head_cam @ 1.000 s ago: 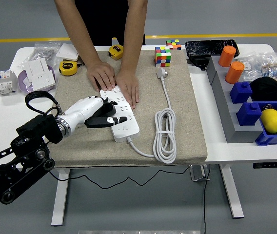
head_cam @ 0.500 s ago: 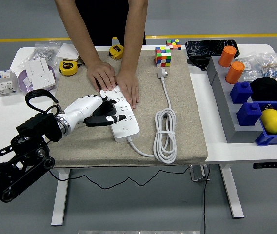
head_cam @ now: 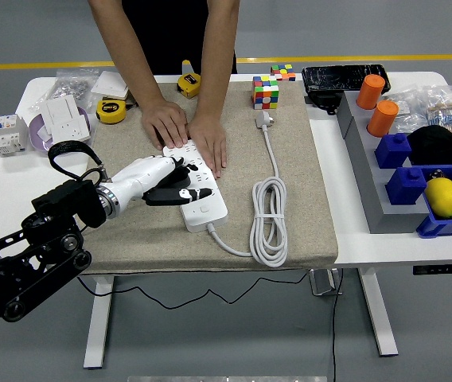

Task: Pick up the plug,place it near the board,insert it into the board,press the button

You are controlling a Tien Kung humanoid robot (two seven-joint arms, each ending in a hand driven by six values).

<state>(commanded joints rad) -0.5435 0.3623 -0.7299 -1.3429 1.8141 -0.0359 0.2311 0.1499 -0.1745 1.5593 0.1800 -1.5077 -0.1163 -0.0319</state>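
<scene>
The left robot hand point(head_cam: 170, 185) lies over the white power board point(head_cam: 198, 187) on the beige mat point(head_cam: 290, 183). Its fingers point(head_cam: 190, 193) are curled around a black plug, holding it over the board. A person's two hands point(head_cam: 186, 131) press on the board's far end, at 12 o'clock from the robot hand. The board's own plug point(head_cam: 264, 119) lies free on the mat at 1 o'clock from the board, just below a colour cube point(head_cam: 266, 91), and its coiled white cable point(head_cam: 270, 223) lies at 3 o'clock. Two yellow tape measures point(head_cam: 111, 111) rest on the worktop point(head_cam: 11, 171) at 11 o'clock. Blue bins point(head_cam: 441, 179) stand far at 3 o'clock.
</scene>
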